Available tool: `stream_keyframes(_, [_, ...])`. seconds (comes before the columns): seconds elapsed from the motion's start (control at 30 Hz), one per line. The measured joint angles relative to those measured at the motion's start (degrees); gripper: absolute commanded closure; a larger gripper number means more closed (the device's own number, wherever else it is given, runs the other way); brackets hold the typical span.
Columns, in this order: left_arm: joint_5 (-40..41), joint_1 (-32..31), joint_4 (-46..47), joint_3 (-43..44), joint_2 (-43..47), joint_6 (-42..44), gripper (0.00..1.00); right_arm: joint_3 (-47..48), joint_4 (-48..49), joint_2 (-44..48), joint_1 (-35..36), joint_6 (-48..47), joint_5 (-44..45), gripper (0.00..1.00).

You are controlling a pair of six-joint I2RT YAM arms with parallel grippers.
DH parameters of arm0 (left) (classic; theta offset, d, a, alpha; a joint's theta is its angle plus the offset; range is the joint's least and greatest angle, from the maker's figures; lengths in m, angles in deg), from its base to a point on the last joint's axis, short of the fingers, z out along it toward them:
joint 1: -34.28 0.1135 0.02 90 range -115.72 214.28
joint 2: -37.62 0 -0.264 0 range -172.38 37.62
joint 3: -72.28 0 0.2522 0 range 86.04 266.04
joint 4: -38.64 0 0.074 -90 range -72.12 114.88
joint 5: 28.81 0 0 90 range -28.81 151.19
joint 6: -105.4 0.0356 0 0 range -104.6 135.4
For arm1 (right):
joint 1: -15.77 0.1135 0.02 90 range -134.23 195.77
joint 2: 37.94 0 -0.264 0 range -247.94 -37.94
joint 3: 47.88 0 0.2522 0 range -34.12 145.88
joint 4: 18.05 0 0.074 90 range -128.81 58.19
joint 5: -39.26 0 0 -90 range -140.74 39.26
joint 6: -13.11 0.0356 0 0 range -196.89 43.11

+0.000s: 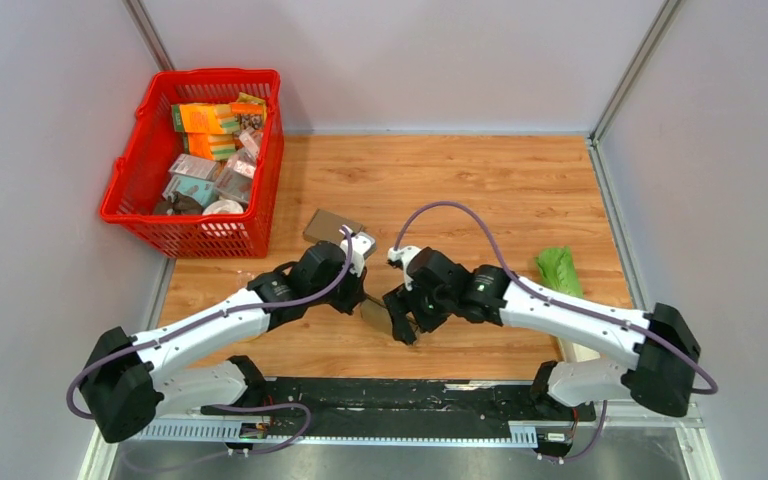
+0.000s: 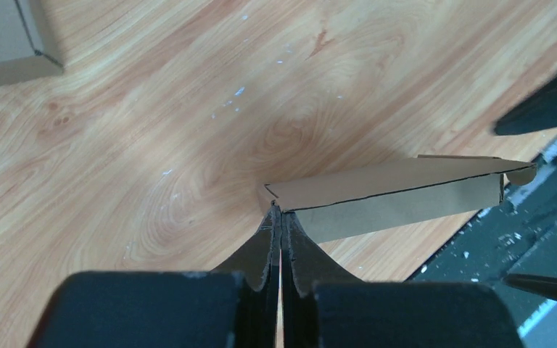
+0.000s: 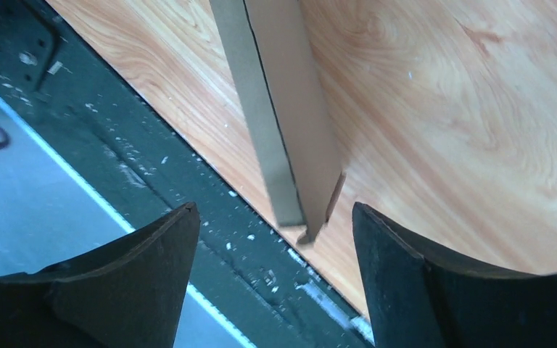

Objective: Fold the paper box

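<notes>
Two arms met near the front middle of the wooden surface (image 1: 460, 180).

Top view: the left tool (image 1: 358, 298) and right tool (image 1: 400, 325) sat close together. Only a small brown patch of the paper box (image 1: 375, 314) showed between them. A red basket (image 1: 120, 190) of packets stood at the far left corner. A flat cardboard piece (image 1: 328, 224) lay just beyond the left wrist. A green item (image 1: 558, 270) lay at the right edge, well apart from both tools.

Left wrist view: the left tool (image 2: 279, 221) was clamped. Its fingers (image 2: 257, 254) were pressed together on one corner of the paper box (image 2: 399, 192). The box was long and narrow, running right toward the black strip (image 2: 522, 239) at the surface's near edge. I couldn't tell whether the box touched the wood. The dark tips of the right tool (image 2: 544, 109) showed at the right border. The flat cardboard piece (image 2: 7, 43) sat in the top left corner, apart from the box.

Right wrist view: the right tool (image 3: 272, 217) was spread wide, holding nothing. Its fingers (image 3: 145, 268) stood on either side of the free end of the paper box (image 3: 283, 109), neither one touching it. That end sat over the wood, short of the black strip (image 3: 116, 145).
</notes>
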Motion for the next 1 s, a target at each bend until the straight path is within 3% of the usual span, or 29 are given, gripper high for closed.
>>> stream_keyframes(0.2, [8.90, -5.20, 0.26, -0.98, 0.15, -5.07, 1.00, -1.01, -3.72, 9.60, -0.98, 14.32, 0.85, 0.30])
stream_keyframes(0.27, [11.54, -6.38, 0.31, -0.98, 0.07, -6.64, 1.00, -1.73, -4.72, 10.69, -0.98, 18.03, 1.03, 0.37])
stream_keyframes(0.4, [15.06, -7.98, 0.33, -0.98, -0.20, -8.81, 1.00, -3.10, -6.95, 10.54, -0.98, 22.80, 2.12, 0.61])
stream_keyframes(0.5, [17.00, -8.61, 0.37, -0.85, -0.72, -9.68, 1.00, -3.23, -7.69, 9.55, -0.98, 24.44, 2.32, 0.70])
stream_keyframes(0.87, [19.63, -9.94, 0.24, -0.37, -1.44, -9.99, 1.00, -3.23, -6.49, 6.73, -4.46, 24.50, 2.58, 0.72])
stream_keyframes(1.0, [19.89, -10.03, 0.20, -0.37, -1.44, -10.03, 1.00, -3.23, -5.22, 5.44, -6.01, 23.78, 2.32, 0.80])
